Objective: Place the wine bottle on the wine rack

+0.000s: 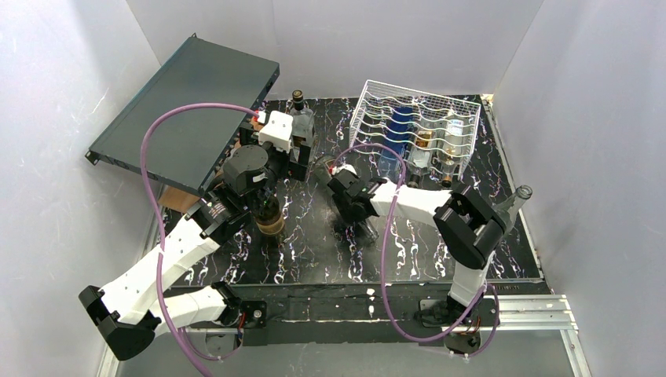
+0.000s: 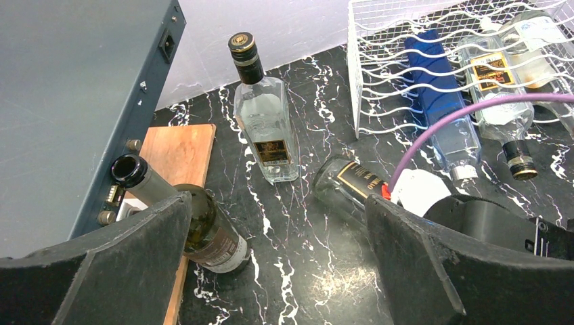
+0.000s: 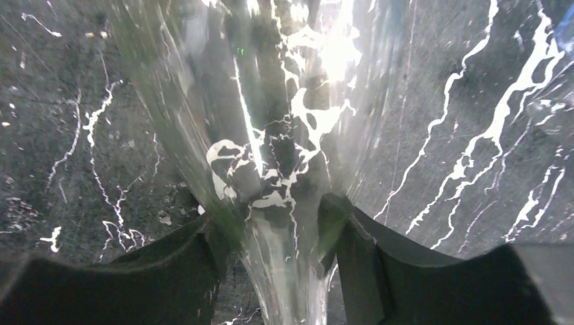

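Three bottles already lie in the cradles of the white wire wine rack (image 1: 366,100), which stands at the far right of the black marbled bench (image 1: 314,259). One is blue (image 2: 433,88), and two are clear, one of these with a dark label (image 2: 497,101). The wine bottle (image 2: 344,179), clear glass with a dark, gold-lettered label, is not in the rack. It lies on its side on the bench near the middle, in front of the rack's left end.

The right gripper (image 3: 274,227) grasps this bottle at the narrow neck. In the right wrist view its two dark fingers (image 3: 189,264) sit against the glass on either side.

The left gripper (image 2: 277,203) is released, its jaws spread wide with nothing between them. It hangs over the left part of the bench. Just beside its left finger is a dark green bottle (image 2: 206,230) with an open mouth and a brown label, next to the edge of a wooden board (image 2: 179,152). I cannot tell whether this bottle rests on the board.

A square clear bottle (image 2: 265,125) with a black cap is near the back wall. A flat dark-teal case (image 1: 188,106) leans at the far left.
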Tool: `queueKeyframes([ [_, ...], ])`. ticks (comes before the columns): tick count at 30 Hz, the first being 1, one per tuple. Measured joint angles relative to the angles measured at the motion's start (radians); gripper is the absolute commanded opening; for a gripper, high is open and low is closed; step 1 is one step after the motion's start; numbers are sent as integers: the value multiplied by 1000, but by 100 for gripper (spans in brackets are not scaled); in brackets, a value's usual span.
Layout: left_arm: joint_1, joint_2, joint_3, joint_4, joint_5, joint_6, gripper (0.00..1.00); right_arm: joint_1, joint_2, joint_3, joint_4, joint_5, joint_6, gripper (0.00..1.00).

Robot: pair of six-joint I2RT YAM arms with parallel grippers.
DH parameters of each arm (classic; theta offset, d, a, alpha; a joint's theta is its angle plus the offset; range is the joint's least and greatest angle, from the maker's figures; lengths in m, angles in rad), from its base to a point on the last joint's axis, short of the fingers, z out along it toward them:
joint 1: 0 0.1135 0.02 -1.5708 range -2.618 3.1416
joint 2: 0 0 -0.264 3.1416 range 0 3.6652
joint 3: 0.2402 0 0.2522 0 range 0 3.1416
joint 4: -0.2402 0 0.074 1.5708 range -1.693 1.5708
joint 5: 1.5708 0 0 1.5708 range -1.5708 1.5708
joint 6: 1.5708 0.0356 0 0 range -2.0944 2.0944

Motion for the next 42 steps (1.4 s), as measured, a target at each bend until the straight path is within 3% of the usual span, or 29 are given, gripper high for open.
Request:
queueKeyframes([
  [5, 0, 0, 0, 0, 0, 0, 99, 10, -38, -113, 132, 43, 100, 3],
  [14, 0, 0, 0, 0, 0, 1, 99, 74, -167, -355, 386, 181, 431, 1],
  [22, 0, 0, 0, 0, 0, 4, 99, 132, -169, -365, 386, 312, 648, 1],
  [36, 0, 1, 3, -6, 2, 3, 99, 185, 119, -60, 197, 600, 752, 1],
  [42, 0, 54, 125, -104, 156, -94, 99, 198, 143, -24, 151, 633, 726, 1],
])
